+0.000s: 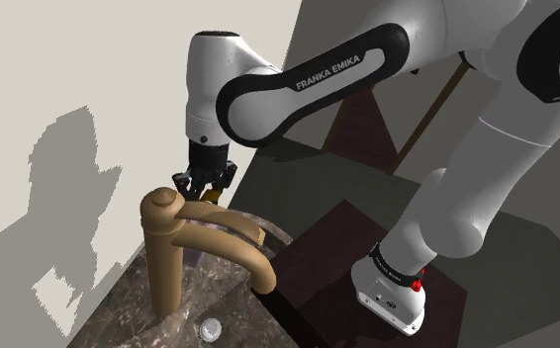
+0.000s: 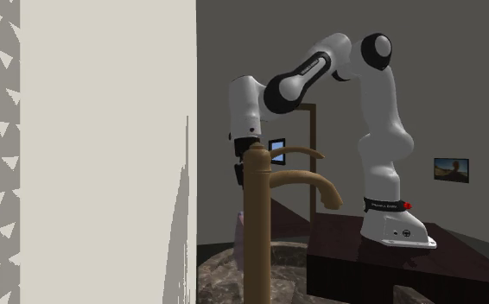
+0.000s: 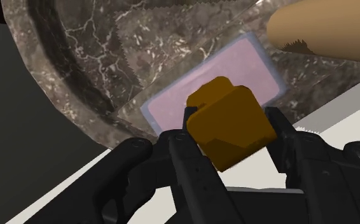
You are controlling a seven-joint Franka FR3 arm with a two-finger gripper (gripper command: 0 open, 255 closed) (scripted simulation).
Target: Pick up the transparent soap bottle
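Observation:
The soap bottle (image 3: 172, 105) has a see-through pinkish-lilac body and an amber pump head (image 3: 233, 127). It stands upright at the marble sink's rim, close to the wall. My gripper (image 3: 233, 124) comes down from above, and its two black fingers (image 3: 193, 124) clasp the pump head from both sides. In the shoulder view the gripper (image 1: 205, 183) hangs just behind the tap, with the amber head (image 1: 210, 197) between its tips and a strip of lilac body (image 1: 193, 259) below. In the second exterior view the tap hides most of the bottle (image 2: 238, 229).
A tall tan tap (image 1: 164, 252) with a curved spout (image 1: 253, 247) rises right in front of the bottle, near the gripper. The dark marble basin (image 1: 120, 316) with its drain (image 1: 209, 328) lies below. A pale wall (image 1: 60, 89) stands close behind. The dark stand (image 1: 332, 247) is at the shoulder view's right.

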